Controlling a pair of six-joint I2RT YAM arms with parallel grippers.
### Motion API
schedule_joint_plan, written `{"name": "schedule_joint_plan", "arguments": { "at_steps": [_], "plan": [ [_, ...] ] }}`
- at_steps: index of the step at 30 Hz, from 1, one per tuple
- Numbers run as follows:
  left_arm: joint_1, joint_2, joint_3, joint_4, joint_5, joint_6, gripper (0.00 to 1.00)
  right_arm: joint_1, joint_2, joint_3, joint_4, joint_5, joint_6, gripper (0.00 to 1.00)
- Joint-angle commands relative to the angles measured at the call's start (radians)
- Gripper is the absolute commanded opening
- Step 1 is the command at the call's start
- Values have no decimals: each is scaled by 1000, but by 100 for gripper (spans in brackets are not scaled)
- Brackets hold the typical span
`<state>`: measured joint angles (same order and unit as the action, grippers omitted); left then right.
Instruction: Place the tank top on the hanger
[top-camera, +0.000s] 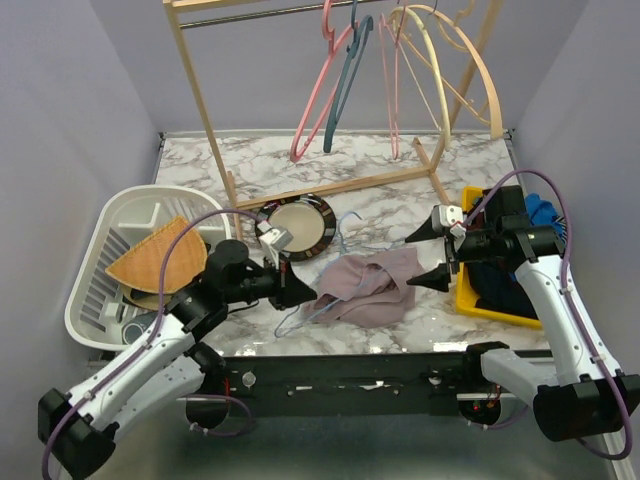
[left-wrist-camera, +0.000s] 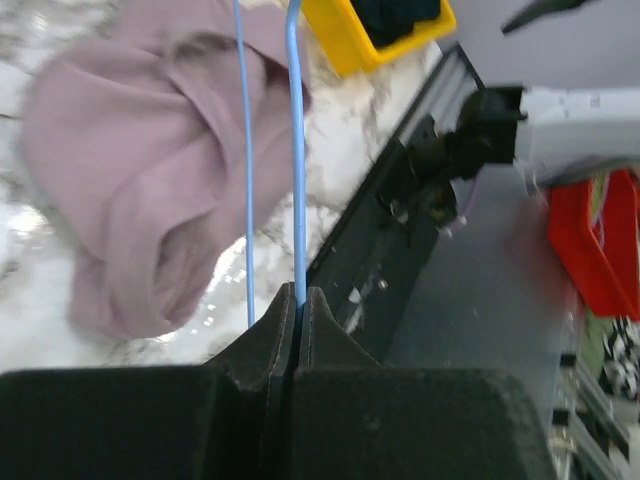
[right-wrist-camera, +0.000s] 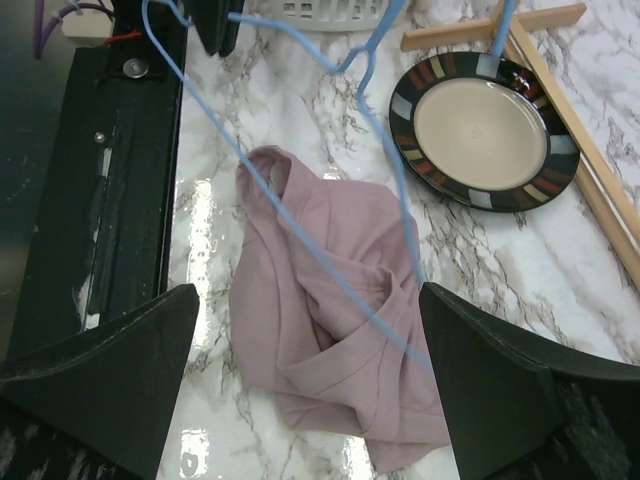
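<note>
Hanger (left-wrist-camera: 298, 150) wire cut by top edge; tank top (left-wrist-camera: 140, 180) blurred; wire end hidden between fingers (left-wrist-camera: 250, 370).

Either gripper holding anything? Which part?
Left gripper is shut on the hanger, pinching its thin blue wire frame. Right gripper is open by the tank top, holding nothing.

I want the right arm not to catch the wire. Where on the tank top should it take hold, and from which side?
Probably the bunched fold on the right side of the tank top, toward the near edge of the table, from straight above. The cloth lies in a low heap, and that part is free of the hanger wire.
</note>
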<state>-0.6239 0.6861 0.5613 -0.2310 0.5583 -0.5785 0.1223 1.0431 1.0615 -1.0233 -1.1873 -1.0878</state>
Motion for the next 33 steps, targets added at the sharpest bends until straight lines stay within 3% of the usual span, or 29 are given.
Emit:
{"name": "schedule_joint_plan", "arguments": {
  "at_steps": [1,6,18,21,22,24,28,30,31,33],
  "plan": [
    [-155,139,75,102,40,52,0,-4,-3,3,-40,-40,-40,100],
    [-204,240,120,180,69,63,0,-3,-3,-47,-50,-44,-40,98],
    [-252,331,169,226,114,72,0,-3,63,-81,-146,-60,-116,78],
    [-252,325,166,226,86,80,0,-3,70,-71,-193,-70,-156,56],
    [-252,325,164,226,72,81,0,-1,74,-60,-205,-72,-161,33],
    [-252,325,163,226,45,85,0,0,77,-49,-230,-46,-152,1],
    [-252,326,155,211,-117,85,1,0,51,-49,-176,78,-26,1],
    [-250,329,157,179,-200,80,23,-1,15,-60,-140,151,40,1],
    [-250,328,160,147,-225,85,46,-1,2,-67,-126,173,60,1],
    [-252,323,166,102,-322,85,60,-3,-49,-84,-107,218,89,1]
  ]
}}
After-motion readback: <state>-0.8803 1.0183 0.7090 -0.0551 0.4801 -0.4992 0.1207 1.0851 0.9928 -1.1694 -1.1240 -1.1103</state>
